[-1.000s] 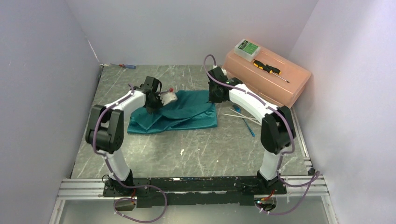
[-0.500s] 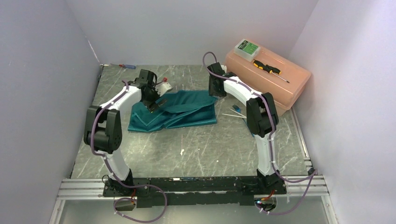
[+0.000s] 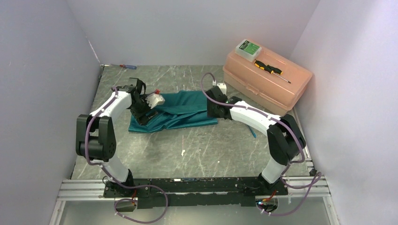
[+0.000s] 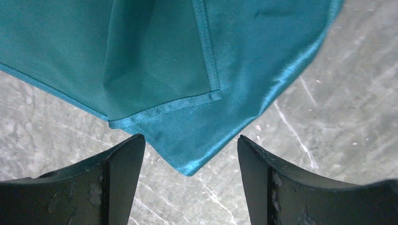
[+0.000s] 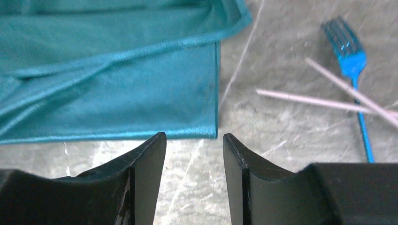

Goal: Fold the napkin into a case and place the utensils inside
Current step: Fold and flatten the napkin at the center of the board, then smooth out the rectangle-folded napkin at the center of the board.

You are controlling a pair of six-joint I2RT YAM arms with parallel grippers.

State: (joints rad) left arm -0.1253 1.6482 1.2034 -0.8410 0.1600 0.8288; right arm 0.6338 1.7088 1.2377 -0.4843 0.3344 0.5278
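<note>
Fingers (image 4: 119, 183) of my left gripper (image 4: 190, 143) stand wide and empty over a corner of the napkin (image 3: 183, 112), my right gripper (image 5: 195, 138) half-open and empty at its other end, utensils (image 5: 352, 61) just beyond.

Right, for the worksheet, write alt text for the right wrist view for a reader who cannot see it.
A folded teal napkin lies on a grey marbled table, its near right corner just beyond the right arm's open, empty jaws. To its right lie a blue plastic fork and two thin white sticks across its handle.
</note>
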